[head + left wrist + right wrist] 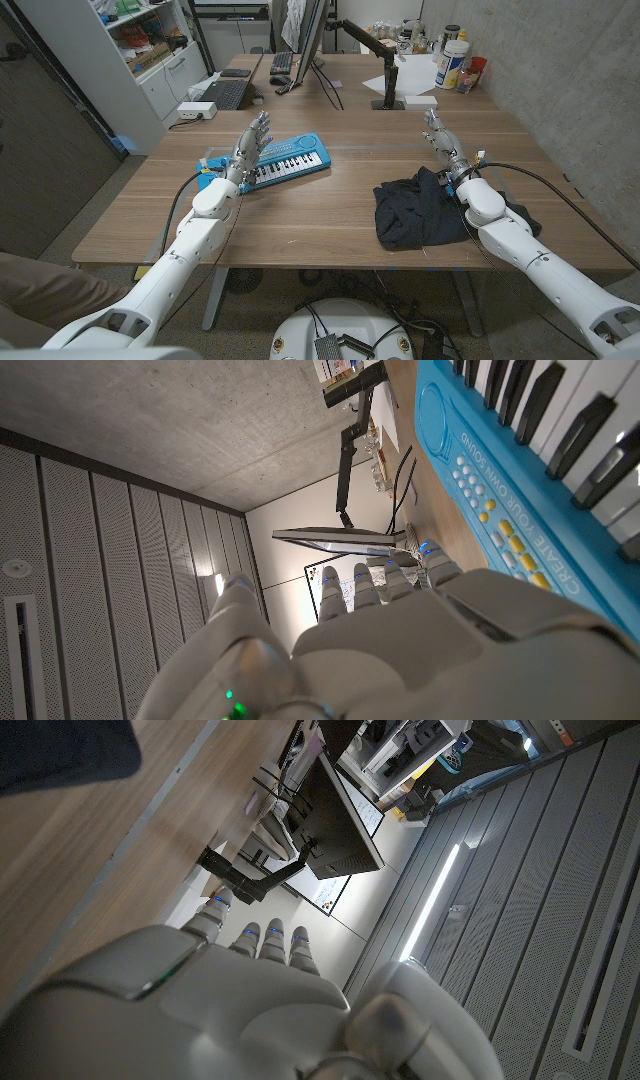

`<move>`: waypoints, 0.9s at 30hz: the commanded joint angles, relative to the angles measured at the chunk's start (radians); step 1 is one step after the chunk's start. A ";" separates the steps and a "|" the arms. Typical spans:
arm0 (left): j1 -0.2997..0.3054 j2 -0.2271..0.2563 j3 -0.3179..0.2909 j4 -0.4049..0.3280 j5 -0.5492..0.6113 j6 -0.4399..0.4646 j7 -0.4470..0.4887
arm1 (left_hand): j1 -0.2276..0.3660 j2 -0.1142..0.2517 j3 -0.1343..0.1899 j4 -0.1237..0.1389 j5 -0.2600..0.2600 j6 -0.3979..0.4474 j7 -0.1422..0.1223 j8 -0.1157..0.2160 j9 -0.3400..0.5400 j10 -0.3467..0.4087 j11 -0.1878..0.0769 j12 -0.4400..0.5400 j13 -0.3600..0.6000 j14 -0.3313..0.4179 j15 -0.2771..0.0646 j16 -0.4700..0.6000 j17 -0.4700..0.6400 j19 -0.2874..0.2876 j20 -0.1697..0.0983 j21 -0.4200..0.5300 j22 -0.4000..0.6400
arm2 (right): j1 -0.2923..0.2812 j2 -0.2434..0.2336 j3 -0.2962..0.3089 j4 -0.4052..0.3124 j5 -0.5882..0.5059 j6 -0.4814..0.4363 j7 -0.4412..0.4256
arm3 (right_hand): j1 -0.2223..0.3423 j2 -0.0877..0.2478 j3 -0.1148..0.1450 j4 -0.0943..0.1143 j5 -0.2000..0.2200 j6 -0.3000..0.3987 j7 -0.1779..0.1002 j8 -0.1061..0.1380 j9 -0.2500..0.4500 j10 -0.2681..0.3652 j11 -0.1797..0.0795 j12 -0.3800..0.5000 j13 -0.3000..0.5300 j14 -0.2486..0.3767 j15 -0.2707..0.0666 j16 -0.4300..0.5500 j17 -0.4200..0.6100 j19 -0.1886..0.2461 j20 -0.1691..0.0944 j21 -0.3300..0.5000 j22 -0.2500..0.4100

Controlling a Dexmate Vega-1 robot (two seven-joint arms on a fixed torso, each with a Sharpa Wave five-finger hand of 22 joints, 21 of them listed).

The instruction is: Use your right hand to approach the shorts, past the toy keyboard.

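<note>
- The right hand (pixel 440 137) stood with fingers spread and holding nothing, just beyond the far edge of the shorts (pixel 420 208).
- The left hand (pixel 251 140) was also spread and empty, beside the toy keyboard (pixel 286 164).
- The dark shorts lay crumpled on the surface (pixel 330 215), under the right forearm.
- The approach seemed almost done; the next move probably called for lowering the hand back over the cloth.

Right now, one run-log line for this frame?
right hand: open, beside shorts, no contact | left hand: open, by toy keyboard | shorts: crumpled on table, not held
</note>
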State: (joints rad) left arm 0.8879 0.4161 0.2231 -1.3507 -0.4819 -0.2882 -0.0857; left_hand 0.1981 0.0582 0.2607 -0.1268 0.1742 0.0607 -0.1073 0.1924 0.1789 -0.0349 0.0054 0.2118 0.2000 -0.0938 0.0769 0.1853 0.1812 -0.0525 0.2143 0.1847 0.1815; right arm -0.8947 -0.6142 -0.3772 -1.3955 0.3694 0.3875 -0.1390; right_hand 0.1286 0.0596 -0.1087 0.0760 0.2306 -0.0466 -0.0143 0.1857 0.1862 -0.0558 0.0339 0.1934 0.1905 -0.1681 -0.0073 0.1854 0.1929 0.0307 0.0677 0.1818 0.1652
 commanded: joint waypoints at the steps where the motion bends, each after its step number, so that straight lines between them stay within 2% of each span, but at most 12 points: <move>1: 0.000 0.002 0.002 0.000 -0.001 -0.001 0.005 | 0.009 0.000 0.005 -0.003 0.006 0.000 0.005 -0.002 0.004 -0.007 -0.002 -0.001 0.000 -0.014 0.001 -0.003 0.004 -0.008 0.001 0.001 0.000 | 0.009 -0.011 -0.012 0.003 -0.070 0.014 -0.035 | 0.013 -0.002 -0.004 -0.001 0.005 -0.001 -0.007 0.009 0.003 -0.005 -0.004 0.000 0.004 -0.017 -0.006 0.001 0.001 -0.013 0.000 -0.004 0.004; 6: -0.003 0.001 0.004 0.003 -0.002 -0.004 0.001 | 0.009 0.000 0.005 -0.003 0.006 0.023 0.014 0.006 0.004 -0.008 0.000 0.000 0.000 -0.016 0.001 -0.002 0.003 -0.011 0.000 0.002 0.000 | 0.007 -0.029 -0.020 -0.010 -0.124 0.014 -0.057 | 0.016 0.000 -0.004 -0.001 0.005 -0.007 -0.010 0.007 0.003 -0.024 -0.007 -0.006 0.003 -0.026 -0.007 0.000 0.001 -0.026 -0.002 -0.006 0.004; 11: -0.001 0.002 0.004 0.002 -0.004 -0.004 0.000 | 0.009 0.000 0.005 -0.003 0.006 0.022 0.012 0.005 0.004 -0.008 -0.001 0.000 -0.001 -0.017 -0.001 -0.002 0.003 -0.011 0.000 0.003 0.000 | 0.000 -0.044 -0.021 -0.028 -0.162 0.006 -0.080 | 0.017 0.001 -0.003 -0.002 0.005 -0.007 -0.011 0.007 0.003 -0.027 -0.008 -0.006 0.003 -0.030 -0.008 -0.001 0.001 -0.028 -0.003 -0.006 0.004; 19: -0.001 0.001 0.005 0.006 -0.005 -0.008 -0.003 | 0.009 0.000 0.006 -0.003 0.006 0.017 0.010 0.002 0.004 -0.008 0.003 0.000 -0.001 -0.020 0.001 -0.001 0.003 -0.011 0.000 0.004 0.000 | -0.007 -0.070 -0.023 -0.049 -0.199 -0.008 -0.089 | 0.019 0.002 -0.003 -0.003 0.005 -0.003 -0.012 0.009 0.003 -0.032 -0.009 -0.006 0.003 -0.036 -0.008 -0.001 0.001 -0.034 -0.004 -0.005 0.004; 27: -0.001 -0.004 0.006 0.009 -0.007 -0.010 -0.006 | 0.009 0.001 0.006 -0.003 0.006 0.018 0.010 0.002 0.004 -0.008 -0.001 0.000 -0.001 -0.020 0.002 -0.001 0.003 -0.011 0.000 0.005 0.000 | -0.020 -0.116 -0.023 -0.078 -0.232 -0.031 -0.078 | 0.019 0.003 -0.003 -0.003 0.005 -0.004 -0.013 0.009 0.003 -0.035 -0.013 -0.005 0.003 -0.041 -0.010 -0.001 0.001 -0.040 -0.006 -0.005 0.004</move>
State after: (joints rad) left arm 0.8874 0.4166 0.2269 -1.3458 -0.4857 -0.2952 -0.0872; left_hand 0.1981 0.0582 0.2606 -0.1268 0.1742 0.0770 -0.0911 0.1925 0.1789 -0.0348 0.0054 0.2118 0.2001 -0.1023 0.0767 0.1852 0.1814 -0.0579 0.2088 0.1847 0.1817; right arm -0.8989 -0.6796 -0.3991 -1.4380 0.1904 0.3815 -0.2132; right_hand 0.1338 0.0648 -0.1087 0.0760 0.2306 -0.0463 -0.0218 0.1857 0.1863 -0.0809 0.0234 0.1857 0.1907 -0.1734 -0.0128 0.1854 0.1907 -0.0031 0.0624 0.1776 0.1652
